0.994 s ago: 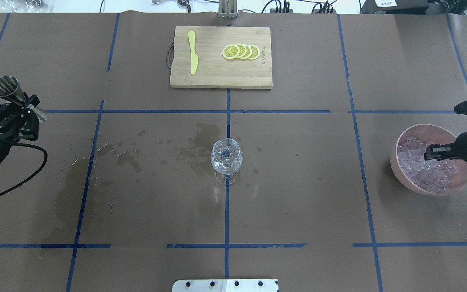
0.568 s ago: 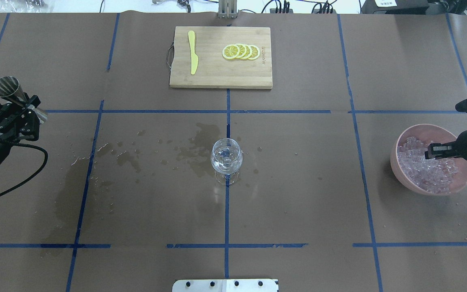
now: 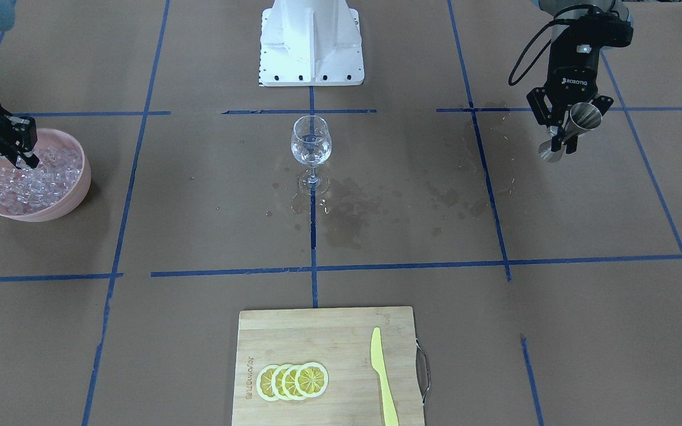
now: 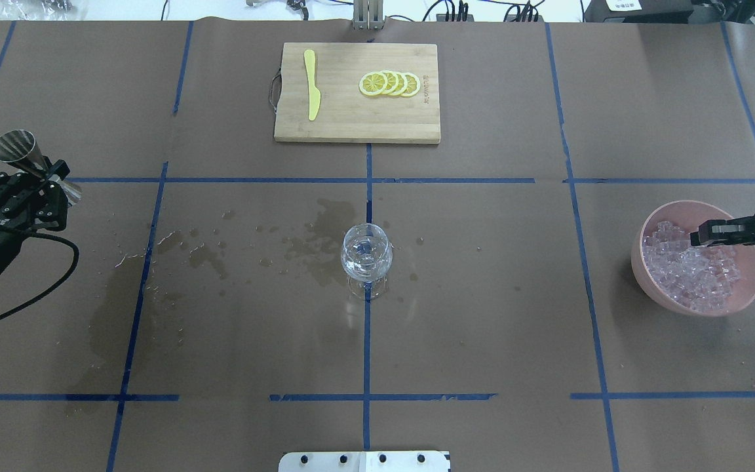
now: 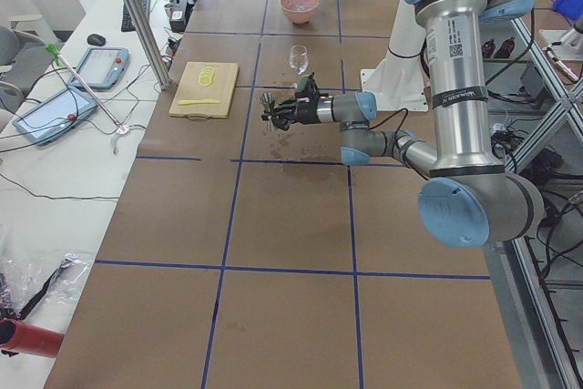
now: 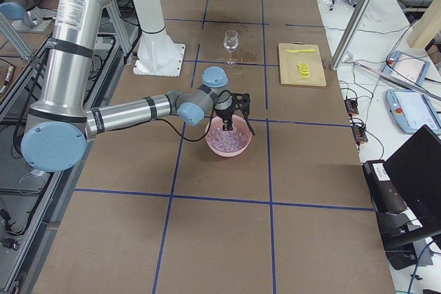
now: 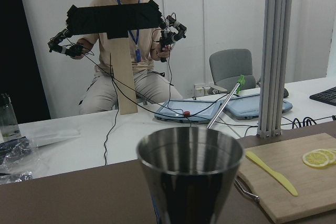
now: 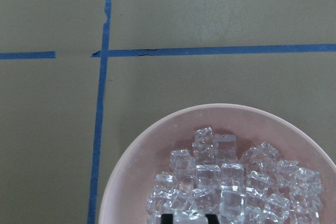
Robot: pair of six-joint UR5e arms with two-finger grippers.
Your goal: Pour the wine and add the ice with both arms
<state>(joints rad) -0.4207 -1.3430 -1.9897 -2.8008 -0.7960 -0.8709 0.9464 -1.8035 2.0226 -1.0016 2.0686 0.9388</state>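
My left gripper (image 4: 42,182) is shut on a steel jigger (image 4: 23,152) and holds it tilted above the table's left side; it also shows in the front view (image 3: 572,125). The jigger's cup (image 7: 191,171) shows in the lower middle of the left wrist view. My right gripper (image 4: 704,235) hangs over the far part of a pink bowl (image 4: 636,265) full of ice (image 4: 695,278). In the right wrist view its fingertips (image 8: 167,217) pinch one clear cube (image 8: 188,216) just above the pile (image 8: 231,177). A clear wine glass (image 4: 366,252) stands upright at the table's centre.
A wooden cutting board (image 4: 351,124) with lemon slices (image 4: 390,84) and a yellow knife (image 4: 312,85) lies at the far middle. Wet stains (image 4: 325,242) spread left of the glass. The white robot base (image 3: 311,41) is at the near edge.
My right gripper has risen over the bowl. My left gripper with the jigger has stayed almost in place.
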